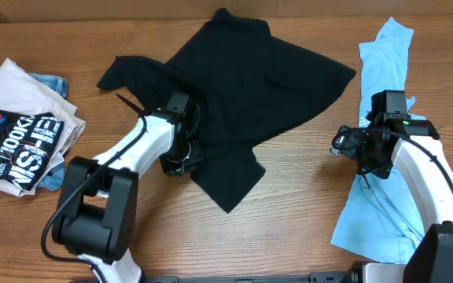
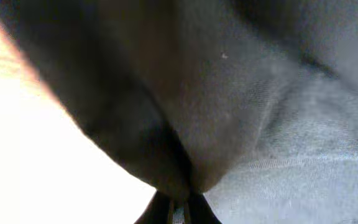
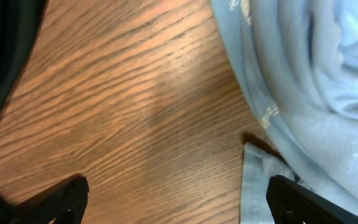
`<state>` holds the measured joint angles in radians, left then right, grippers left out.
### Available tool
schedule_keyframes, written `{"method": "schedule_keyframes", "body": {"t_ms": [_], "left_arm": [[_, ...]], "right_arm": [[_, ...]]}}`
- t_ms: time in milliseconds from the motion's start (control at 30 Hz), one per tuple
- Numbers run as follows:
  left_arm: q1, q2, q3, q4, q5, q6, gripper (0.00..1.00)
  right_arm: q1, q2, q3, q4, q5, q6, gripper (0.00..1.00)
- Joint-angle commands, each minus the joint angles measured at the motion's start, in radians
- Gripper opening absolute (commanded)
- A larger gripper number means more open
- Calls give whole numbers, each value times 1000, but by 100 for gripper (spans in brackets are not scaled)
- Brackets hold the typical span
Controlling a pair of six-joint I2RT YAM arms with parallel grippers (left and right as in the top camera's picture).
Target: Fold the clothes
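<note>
At the centre of the bench (image 1: 289, 196), the black T-shirt (image 1: 250, 79) lies spread but rumpled, one corner trailing toward 6 o'clock. The left fingers (image 2: 199, 214) are pinched together on a fold of its cloth at the 8 o'clock edge. The right fingers (image 3: 303, 202) stand wide apart over bare wood, just beside the light blue T-shirt (image 1: 384, 63) at 3 o'clock. A first fold seems in hand; next, the pinched edge likely needs lifting and carrying across toward 2 o'clock.

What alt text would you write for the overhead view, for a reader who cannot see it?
A crumpled black T-shirt lies on the wooden table, the left pincer shut on its lower left edge. The right pincer hangs open beside a long light blue T-shirt at the right; a white printed tee sits far left.
</note>
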<state>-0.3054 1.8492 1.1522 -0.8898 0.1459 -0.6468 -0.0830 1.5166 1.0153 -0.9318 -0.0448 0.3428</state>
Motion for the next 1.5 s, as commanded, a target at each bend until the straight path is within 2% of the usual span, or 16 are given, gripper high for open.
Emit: {"method": "schedule_keyframes", "body": {"t_ms": [0,167,300,433,567,733,967,1000,1067,1167,1200,1367,1467], "left_arm": [[67,-174,-5,-90,-139,42,4],[235,-351,-5,-178,-156,64,4],[334,-421,-5,-203,-122,89,4],[336,-416,-5,-210,-117,94,4],[337,-416,-5,-203,-97,93,4],[337,-416,-5,-203,-93,93,4],[337,-416,-5,-195,-93,93,4],[337,-416,-5,-194,-93,93,4],[337,-416,-5,-194,-94,93,4],[337,-416,-5,-195,-94,93,4],[337,-416,-5,-195,-93,94,4],[337,-417,-5,-194,-91,102,4],[347,-419,35,-197,-47,188,4]], "right_arm": [[-15,-12,18,13,6,-9,95],[-15,15,18,23,-50,-48,94],[-14,59,18,106,-270,-166,88],[-12,97,18,193,-294,-217,79],[-11,180,18,203,-293,-244,80],[-3,323,18,294,-294,-256,80],[27,395,18,363,-294,-269,79],[31,401,18,363,-294,-269,75],[34,407,18,362,-294,-268,56],[33,407,18,354,-294,-265,21],[33,407,18,351,-294,-265,6],[29,388,35,301,-293,-261,4],[21,319,137,147,-279,-261,4]]}}
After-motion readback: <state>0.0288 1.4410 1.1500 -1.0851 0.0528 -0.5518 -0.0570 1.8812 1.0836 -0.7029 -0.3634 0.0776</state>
